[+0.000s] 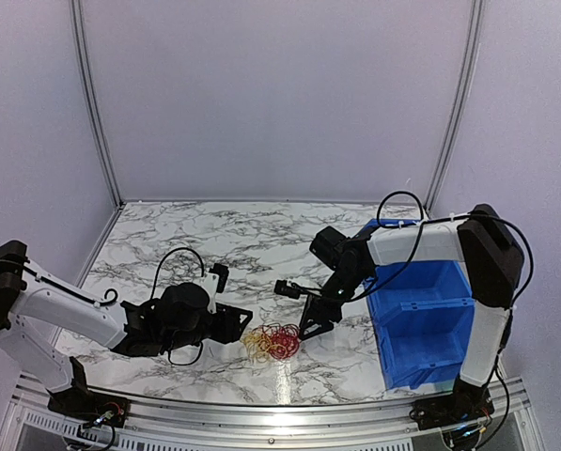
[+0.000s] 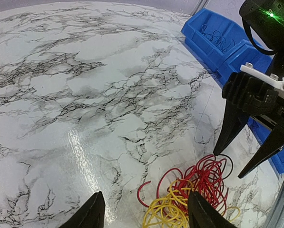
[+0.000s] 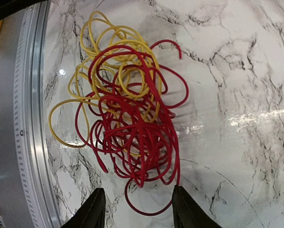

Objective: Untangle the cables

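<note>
Across the white marble-patterned desk [image 1: 214, 244], everything of note sits close together near the front edge. At the right side stands a blue plastic bin [image 1: 430, 324]. Just left of it, the right tool [image 1: 316, 324] points down at the tangle with its two fingers spread apart. Only one red loop lies on the desk between them, and I cannot tell whether the tips touch the wires. The left tool [image 1: 242, 319] sits low, aimed at the tangle from the left, its fingers likewise spread and holding nothing. Between both tools lie the cables [image 1: 272, 342], red and yellow wires in one loose heap. The yellow is mostly toward the left tool, the red toward the right.
</note>
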You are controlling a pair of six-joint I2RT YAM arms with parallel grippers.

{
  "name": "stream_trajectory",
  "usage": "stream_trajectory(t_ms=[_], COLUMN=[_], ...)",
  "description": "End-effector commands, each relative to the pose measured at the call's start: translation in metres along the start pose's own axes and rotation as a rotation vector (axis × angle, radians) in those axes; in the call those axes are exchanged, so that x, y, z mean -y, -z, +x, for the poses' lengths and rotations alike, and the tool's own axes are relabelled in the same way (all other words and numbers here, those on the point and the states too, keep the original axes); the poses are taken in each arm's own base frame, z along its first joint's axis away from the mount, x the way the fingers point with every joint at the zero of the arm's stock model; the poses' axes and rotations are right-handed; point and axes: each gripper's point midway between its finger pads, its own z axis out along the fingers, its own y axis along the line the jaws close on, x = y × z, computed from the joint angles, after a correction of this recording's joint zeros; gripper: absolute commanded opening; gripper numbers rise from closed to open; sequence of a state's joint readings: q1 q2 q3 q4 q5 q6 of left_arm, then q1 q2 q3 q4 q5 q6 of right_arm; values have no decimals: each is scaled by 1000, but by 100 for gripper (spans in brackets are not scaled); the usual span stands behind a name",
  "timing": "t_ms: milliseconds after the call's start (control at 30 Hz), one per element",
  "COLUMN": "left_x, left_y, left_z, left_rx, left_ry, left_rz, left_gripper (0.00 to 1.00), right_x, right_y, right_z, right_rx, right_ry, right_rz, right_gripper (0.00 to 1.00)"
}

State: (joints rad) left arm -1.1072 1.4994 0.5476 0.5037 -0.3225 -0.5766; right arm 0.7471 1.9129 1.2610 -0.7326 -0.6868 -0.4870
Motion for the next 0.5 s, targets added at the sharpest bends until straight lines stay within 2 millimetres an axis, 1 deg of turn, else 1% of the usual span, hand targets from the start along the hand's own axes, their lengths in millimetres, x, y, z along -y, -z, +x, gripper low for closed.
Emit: stream_trajectory(t_ms=[0,133,233,333,467], left_x=[3,4,7,7,8], left_y=[1,1,0,-2,-2], left_z=[-7,-7,-6,-4,-4], left_rx=[23,20,12,5,2], left_ry=[2,-7,-10,-11,-11], left_rz=[11,17,27,26,32], left_gripper=[61,61,61,61,60], right_x=[16,22,27,27,18], right_y=[11,28,35,32,24], right_z=[-8,-16,-19,-16,-15], right_rx=[1,38,47,45,45], right_ry=[-2,1,5,-2,-17], right_rz=[104,157,205,198,121], right_gripper=[48,46,47,50,51])
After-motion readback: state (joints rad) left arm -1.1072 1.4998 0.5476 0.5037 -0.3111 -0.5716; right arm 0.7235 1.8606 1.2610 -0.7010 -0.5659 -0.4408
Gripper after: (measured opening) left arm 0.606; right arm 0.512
